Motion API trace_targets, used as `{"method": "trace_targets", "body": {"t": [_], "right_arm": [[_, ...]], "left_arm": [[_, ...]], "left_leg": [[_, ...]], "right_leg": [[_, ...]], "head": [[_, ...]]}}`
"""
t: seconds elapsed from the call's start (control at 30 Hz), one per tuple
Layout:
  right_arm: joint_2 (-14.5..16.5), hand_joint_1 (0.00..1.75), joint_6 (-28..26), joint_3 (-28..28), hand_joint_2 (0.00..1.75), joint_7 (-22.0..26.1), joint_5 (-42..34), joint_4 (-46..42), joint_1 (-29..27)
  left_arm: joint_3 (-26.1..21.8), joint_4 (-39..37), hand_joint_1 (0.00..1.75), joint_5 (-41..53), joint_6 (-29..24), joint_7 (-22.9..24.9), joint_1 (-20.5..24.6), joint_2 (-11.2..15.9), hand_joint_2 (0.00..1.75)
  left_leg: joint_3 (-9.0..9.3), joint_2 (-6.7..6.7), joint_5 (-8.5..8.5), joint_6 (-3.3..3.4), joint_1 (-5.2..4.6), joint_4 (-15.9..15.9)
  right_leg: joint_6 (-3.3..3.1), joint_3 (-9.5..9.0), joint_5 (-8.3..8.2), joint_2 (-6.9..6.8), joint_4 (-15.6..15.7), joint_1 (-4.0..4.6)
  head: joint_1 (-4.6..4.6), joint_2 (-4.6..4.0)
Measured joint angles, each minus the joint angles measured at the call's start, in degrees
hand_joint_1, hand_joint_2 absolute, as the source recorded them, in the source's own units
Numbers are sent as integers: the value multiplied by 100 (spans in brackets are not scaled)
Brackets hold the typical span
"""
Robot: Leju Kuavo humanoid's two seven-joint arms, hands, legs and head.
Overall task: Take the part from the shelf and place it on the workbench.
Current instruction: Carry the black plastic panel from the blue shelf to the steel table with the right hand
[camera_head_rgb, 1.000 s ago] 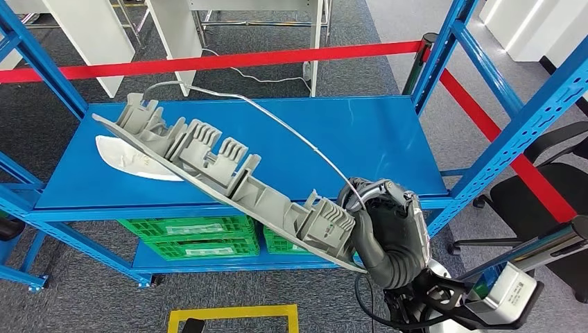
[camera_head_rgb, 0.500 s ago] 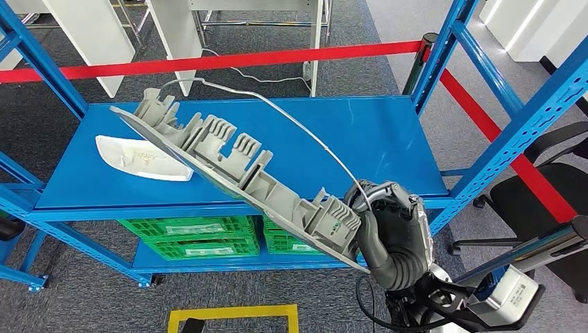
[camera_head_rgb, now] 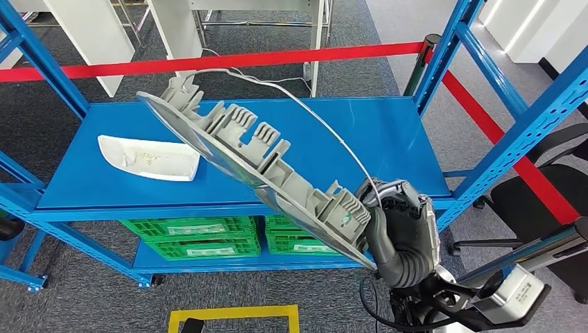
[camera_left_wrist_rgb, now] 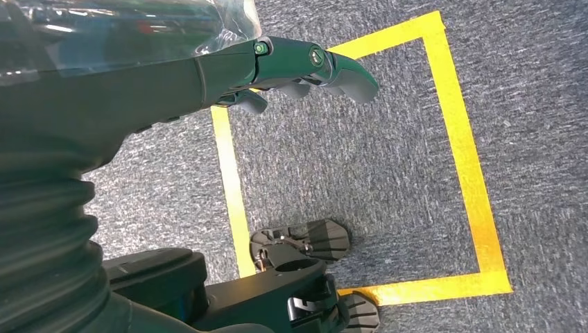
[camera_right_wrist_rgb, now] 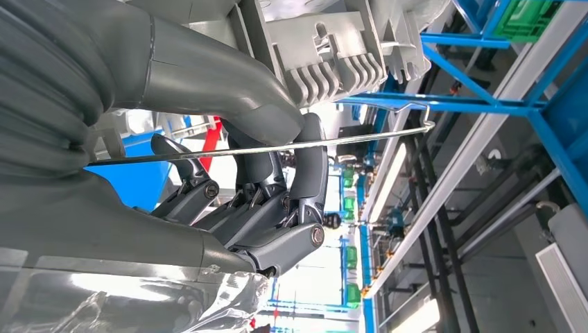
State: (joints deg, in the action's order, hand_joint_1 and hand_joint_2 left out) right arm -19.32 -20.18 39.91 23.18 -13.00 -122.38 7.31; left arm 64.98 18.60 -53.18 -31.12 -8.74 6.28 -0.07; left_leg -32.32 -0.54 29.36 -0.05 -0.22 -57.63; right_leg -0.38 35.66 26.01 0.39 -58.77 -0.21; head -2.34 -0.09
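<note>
Part (camera_head_rgb: 256, 163), a long grey ribbed plastic trim w/ wire rod, is gripped at its near end by right hand (camera_head_rgb: 399, 232), lifted clear above blue shelf (camera_head_rgb: 374, 139). Left hand (camera_left_wrist_rgb: 291, 66) hangs empty, fingers apart; workbench placement is not yet done.

Long grey ribbed part (camera_head_rgb: 256, 166), tilted above shelf (camera_head_rgb: 388, 139)

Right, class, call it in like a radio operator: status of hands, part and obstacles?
Right hand gripping long grey part at one end, lifted clear above blue shelf. Left hand empty, hanging over floor. White part on shelf. Shelf upright close to the right.
</note>
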Motion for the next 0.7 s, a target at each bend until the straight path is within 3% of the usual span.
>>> {"method": "trace_targets", "body": {"t": [0.17, 0.3, 0.37, 0.43, 0.47, 0.5, 0.53, 0.6, 0.63, 0.7], "right_arm": [[1, 175, -52, -46, 175, 23, 0, 0, -41], [1, 175, -100, -92, 175, 29, 0, -30, -89], [0, 175, -114, -124, 175, 37, 0, -51, -110], [2, 175, -133, -146, 175, 45, 0, -51, -135], [2, 175, -143, -155, 175, 45, 0, -51, -157], [3, 175, -150, -163, 175, 44, 0, -51, -177], [2, 175, -154, -172, 175, 43, 0, -51, -190], [1, 175, -161, -189, 175, 40, 1, -49, -200], [1, 175, -166, -194, 175, 40, 5, -55, -203], [2, 175, -185, -202, 175, 37, 16, -69, -210]], "left_arm": [[1, 0, 0, -4, -6, 0, 1, 3, 175], [2, 2, 0, -7, -2, 0, 5, 9, 175], [2, 3, 0, -8, 3, 2, 17, 6, 175], [2, 2, 0, -11, 7, 7, 26, 9, 175], [2, 2, 0, -14, 9, 10, 25, 8, 175], [2, 2, 0, -15, 9, 14, 23, 7, 175], [2, 2, 0, -16, 9, 16, 20, 7, 175], [2, 1, 0, -17, 9, 19, 20, 13, 175], [3, 0, 0, -19, 10, 23, 26, 19, 175], [4, -2, 0, -21, 11, 33, 37, 32, 175]], "left_leg": [[3, 0, 7, 2, 3, -7], [107, 4, -81, 100, 28, 166], [210, 17, -156, 108, 84, 324], [238, 23, -155, 93, 106, 344], [242, 23, -143, 77, 119, 333], [245, 22, -124, 50, 138, 313], [247, 18, -96, 10, 169, 278], [236, 8, 1, -105, 236, 156], [218, 3, 58, -171, 252, 76], [184, -5, 119, -262, 246, -15]], "right_leg": [[3, -1, -2, 1, 9, 0], [63, -56, -4, 6, 67, -14], [98, 64, 222, 4, -269, -17], [160, 397, 552, 0, -994, -60], [194, 533, 630, -2, -1272, -90], [230, 585, 602, -5, -1366, -118], [268, 527, 468, -7, -1233, -146], [351, 206, 139, -5, -582, -191], [339, 78, 55, 13, -319, -199], [229, 18, 99, 51, -189, -186]], "head": [[1, 0], [3, 0], [-14, 0], [-30, 0], [-33, 0], [-34, 0], [-35, 0], [-43, 0], [-63, 0], [-60, 0]]}}
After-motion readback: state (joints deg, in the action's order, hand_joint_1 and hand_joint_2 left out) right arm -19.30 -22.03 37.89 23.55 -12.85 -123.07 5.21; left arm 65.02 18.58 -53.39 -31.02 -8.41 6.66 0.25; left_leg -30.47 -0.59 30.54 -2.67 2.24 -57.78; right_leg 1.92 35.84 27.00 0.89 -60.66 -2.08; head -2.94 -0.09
